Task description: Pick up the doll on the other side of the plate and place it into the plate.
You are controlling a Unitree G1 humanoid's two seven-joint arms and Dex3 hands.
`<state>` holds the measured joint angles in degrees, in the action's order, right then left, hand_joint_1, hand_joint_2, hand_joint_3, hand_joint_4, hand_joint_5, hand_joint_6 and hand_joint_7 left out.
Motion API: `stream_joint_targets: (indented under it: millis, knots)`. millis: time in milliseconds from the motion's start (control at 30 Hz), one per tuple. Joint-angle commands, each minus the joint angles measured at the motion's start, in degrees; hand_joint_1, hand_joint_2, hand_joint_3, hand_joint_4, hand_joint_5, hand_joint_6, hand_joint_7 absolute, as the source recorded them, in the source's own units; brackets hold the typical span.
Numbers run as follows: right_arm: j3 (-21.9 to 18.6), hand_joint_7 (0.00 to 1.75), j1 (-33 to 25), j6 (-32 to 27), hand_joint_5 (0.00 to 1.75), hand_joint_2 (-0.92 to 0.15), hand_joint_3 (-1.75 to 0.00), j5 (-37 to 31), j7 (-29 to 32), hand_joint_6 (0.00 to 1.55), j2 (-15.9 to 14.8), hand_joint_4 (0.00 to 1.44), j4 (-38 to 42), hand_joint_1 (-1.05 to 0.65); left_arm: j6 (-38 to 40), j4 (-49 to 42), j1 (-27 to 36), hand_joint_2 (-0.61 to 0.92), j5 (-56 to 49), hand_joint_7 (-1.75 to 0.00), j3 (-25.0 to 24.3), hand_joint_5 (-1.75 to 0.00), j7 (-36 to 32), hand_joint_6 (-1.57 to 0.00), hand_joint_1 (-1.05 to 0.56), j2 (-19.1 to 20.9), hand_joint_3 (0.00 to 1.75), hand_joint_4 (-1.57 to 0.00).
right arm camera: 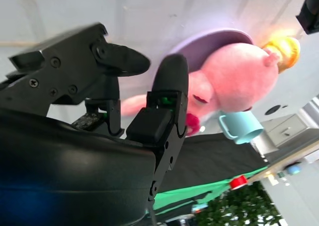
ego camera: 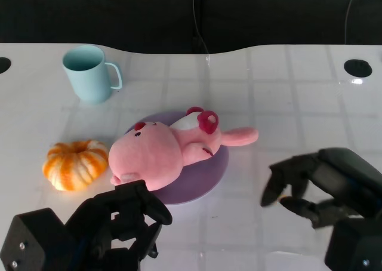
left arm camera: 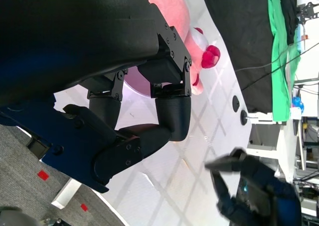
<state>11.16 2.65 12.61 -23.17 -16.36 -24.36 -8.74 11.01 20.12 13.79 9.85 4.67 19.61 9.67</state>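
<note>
The pink plush doll (ego camera: 170, 148) lies on the purple plate (ego camera: 206, 178) mid-table, one ear overhanging the rim. Both the left hand (ego camera: 128, 214) and right hand (ego camera: 310, 184) hold nothing, fingers loosely curled apart. Best withdraw both hands straight toward the near edge, clear of the doll.
</note>
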Motion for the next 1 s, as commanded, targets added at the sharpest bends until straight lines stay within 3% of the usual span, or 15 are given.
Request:
stream_joint_targets:
  millis: [33,167,333,533,1000]
  knots:
    - [-2.1,1.16,-4.0,-3.6,1.55,-0.34,-1.36,0.4,-1.3,0.98,-1.1,0.90,-5.1,0.05,0.1,0.4,-0.3,0.61,0.5,-1.33,-0.7,-1.74,0.5,-0.71,-0.34,1.1,1.01,-0.65]
    - [-3.4,1.26,-8.1,-7.0,1.62,-0.33,-1.38,0.7,-1.7,0.93,-0.5,0.93,-10.3,0.07,0.0,0.3,-0.5,0.61,0.8,-1.34,-1.3,-1.75,0.7,-0.71,-0.35,1.5,1.01,-0.67]
    - [-3.8,1.45,-9.9,-8.2,1.74,-0.32,-1.39,1.3,-0.9,0.85,1.0,0.90,-11.3,0.09,0.2,-0.2,-0.6,0.60,1.7,-1.34,-2.0,-1.75,1.0,-0.72,-0.33,1.9,1.01,-0.66]
    - [-3.2,1.49,-9.9,-7.4,1.75,-0.31,-1.37,-0.4,1.1,0.82,2.2,0.90,-8.7,0.07,0.4,-0.2,-0.3,0.59,1.9,-1.36,-2.2,-1.75,1.2,-0.71,-0.30,2.4,1.04,-0.60]
    - [-3.8,1.50,-9.7,-4.6,1.75,-0.31,-1.35,-0.7,0.9,0.81,0.2,0.89,-4.6,0.01,-0.4,0.8,0.7,0.58,-0.1,-1.38,0.1,-1.75,-0.5,-0.72,-0.34,1.3,1.06,-0.63]
